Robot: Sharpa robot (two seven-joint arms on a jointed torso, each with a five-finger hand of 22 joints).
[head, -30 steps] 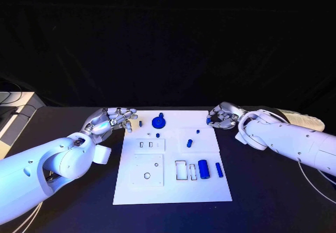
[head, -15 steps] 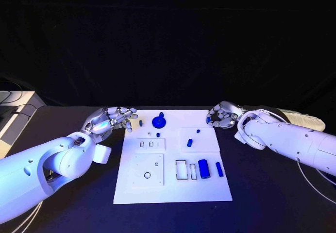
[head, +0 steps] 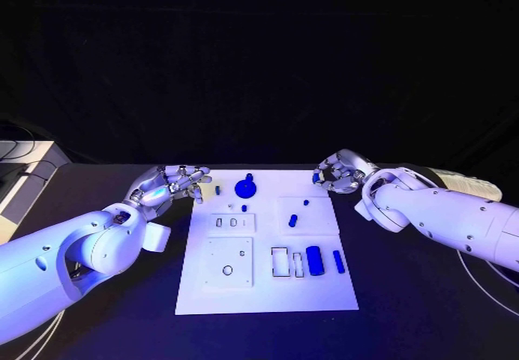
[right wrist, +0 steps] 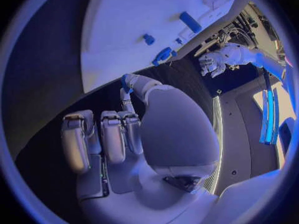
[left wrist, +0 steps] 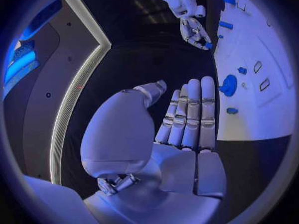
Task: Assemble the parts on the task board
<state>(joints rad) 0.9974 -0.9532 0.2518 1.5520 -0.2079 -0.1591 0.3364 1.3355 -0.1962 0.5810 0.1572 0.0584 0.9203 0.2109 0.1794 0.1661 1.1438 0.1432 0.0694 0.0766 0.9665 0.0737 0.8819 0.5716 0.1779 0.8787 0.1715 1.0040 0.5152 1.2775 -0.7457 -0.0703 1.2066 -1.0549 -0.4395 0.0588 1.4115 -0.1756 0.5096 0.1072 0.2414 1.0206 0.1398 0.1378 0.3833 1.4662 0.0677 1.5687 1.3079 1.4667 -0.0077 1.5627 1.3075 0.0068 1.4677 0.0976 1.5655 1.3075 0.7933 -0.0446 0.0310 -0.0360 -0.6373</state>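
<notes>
Task board [head: 265,296] – plain white plate, no pattern, lower centre of the frame, on a black table [head: 433,315]. Parts on it are blue: round knobbed part [head: 245,187] at upper centre is deep blue, small peg [head: 292,220] mid-board blue, thick cylinder [head: 315,260] and slim bar [head: 338,261] at lower right blue. Left hand [head: 171,184] silver, on a white arm [head: 76,251] at left. Right hand [head: 340,172] silver – a small blue piece [right wrist: 126,83] at its fingertips – white arm [head: 449,217] at right.
</notes>
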